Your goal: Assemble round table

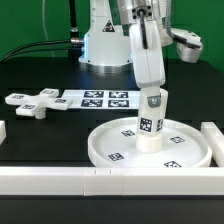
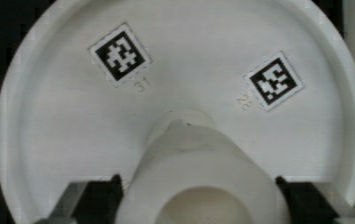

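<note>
The large round rimmed disc (image 1: 150, 148) lies flat on the black table toward the exterior view's right, with square tags on its face. The short thick cylinder leg (image 1: 150, 127) stands upright at the disc's centre. My gripper (image 1: 151, 98) comes down from above and is shut on the leg's upper part. In the wrist view the leg (image 2: 195, 165) fills the space between my fingers (image 2: 97, 200), with the disc (image 2: 174, 60) and two of its tags beyond it. The small cross-shaped base (image 1: 30, 103) lies on the table at the exterior view's left.
The marker board (image 1: 95, 99) lies flat behind the disc, beside the cross base. Long white border walls (image 1: 60, 181) run along the front edge and the exterior view's right (image 1: 214, 140). The robot's base (image 1: 105, 40) stands at the back.
</note>
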`<action>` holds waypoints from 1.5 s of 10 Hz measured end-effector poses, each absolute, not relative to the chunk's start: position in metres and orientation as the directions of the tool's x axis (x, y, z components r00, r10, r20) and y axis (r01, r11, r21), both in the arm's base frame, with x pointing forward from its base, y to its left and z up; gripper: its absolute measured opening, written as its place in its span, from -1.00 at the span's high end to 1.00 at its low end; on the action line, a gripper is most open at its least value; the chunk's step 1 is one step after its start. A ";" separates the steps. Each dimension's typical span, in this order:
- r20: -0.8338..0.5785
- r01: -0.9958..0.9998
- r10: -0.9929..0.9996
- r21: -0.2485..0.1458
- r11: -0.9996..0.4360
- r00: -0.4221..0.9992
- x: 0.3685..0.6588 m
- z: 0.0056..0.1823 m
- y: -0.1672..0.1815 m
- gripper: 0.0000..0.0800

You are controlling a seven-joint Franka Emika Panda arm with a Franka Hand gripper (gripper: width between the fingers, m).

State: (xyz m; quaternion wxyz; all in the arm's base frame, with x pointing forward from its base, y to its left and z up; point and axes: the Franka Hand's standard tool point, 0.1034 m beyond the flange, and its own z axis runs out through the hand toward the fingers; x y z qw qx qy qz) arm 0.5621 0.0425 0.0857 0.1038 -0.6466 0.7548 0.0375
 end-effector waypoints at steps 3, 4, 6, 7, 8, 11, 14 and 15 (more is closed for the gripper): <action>-0.208 -0.989 -0.973 -0.084 0.120 -0.100 0.562 0.086 0.046 -0.46; -0.206 -0.993 -0.977 -0.085 0.083 -0.064 0.564 0.088 0.052 -0.59; -0.189 -0.989 -0.976 -0.119 -0.089 0.111 0.564 0.088 0.051 -0.61; -0.176 -0.973 -0.962 -0.137 -0.184 0.207 0.564 0.088 0.051 -0.61; -0.161 -0.948 -0.939 -0.152 -0.280 0.304 0.564 0.087 0.051 -0.62; -0.075 -0.782 -0.782 -0.157 -0.603 0.618 0.565 0.089 0.047 -0.62; -0.030 -0.609 -0.613 -0.163 -0.776 0.789 0.565 0.089 0.045 -0.62; -0.016 -0.538 -0.543 -0.164 -0.827 0.839 0.565 0.089 0.045 -0.62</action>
